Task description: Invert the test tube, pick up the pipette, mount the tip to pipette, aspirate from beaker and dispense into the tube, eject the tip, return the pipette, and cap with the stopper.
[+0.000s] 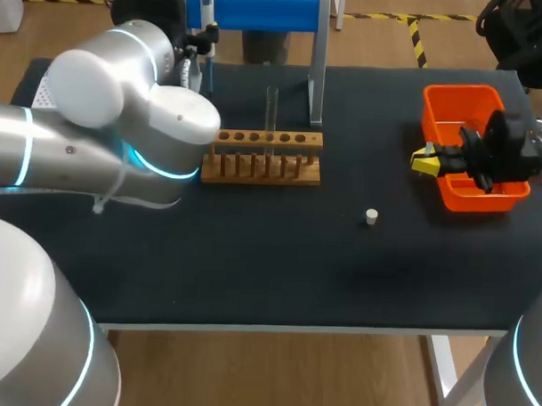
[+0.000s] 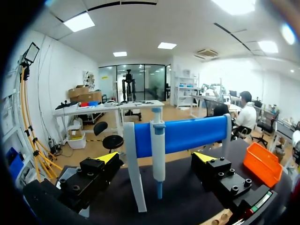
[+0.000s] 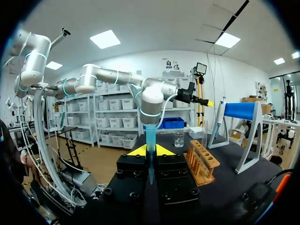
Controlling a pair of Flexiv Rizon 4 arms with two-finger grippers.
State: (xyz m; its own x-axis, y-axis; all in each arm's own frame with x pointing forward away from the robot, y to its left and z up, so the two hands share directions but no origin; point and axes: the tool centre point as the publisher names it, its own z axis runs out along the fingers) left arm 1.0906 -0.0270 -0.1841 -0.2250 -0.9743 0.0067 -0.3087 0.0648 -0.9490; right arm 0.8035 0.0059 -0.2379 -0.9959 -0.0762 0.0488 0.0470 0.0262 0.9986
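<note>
Pipette (image 2: 158, 154) hangs upright on a stand (image 2: 180, 133) with a blue crossbar at the far side of the dark surface (image 1: 251, 265). It sits straight ahead of the left gripper (image 2: 156, 158), in line with the gap between the two fingers. That gripper is spread wide, one yellow tip to each side of the pipette's white body. Neither finger touches the body, so the gripper holds nothing. One white leg of the stand rises just beside the pipette, nearer one finger than the other.

The right gripper (image 1: 421, 160) is closed on a slim blue tip (image 3: 150, 136). The tip stands upright, pinched between the yellow fingertips, its wide end above them and its point running down between the black finger blocks. Seen from above, this gripper hangs over an orange bin (image 1: 457, 89), with its fingertips just past the bin's wall and pointing toward the middle of the surface.

Ahead of the right gripper, beyond the held tip, a small glass beaker (image 3: 178, 139) sits on the surface. To one side of that line lies a wooden rack (image 1: 262, 156), with a clear test tube (image 1: 271, 109) standing upright in one of its holes. The rack is well apart from both grippers, between the stand and the near edge.

A small white stopper (image 1: 371, 216) lies alone on the surface, apart from the right gripper's tips and between them and the rack, closer to the near edge.
</note>
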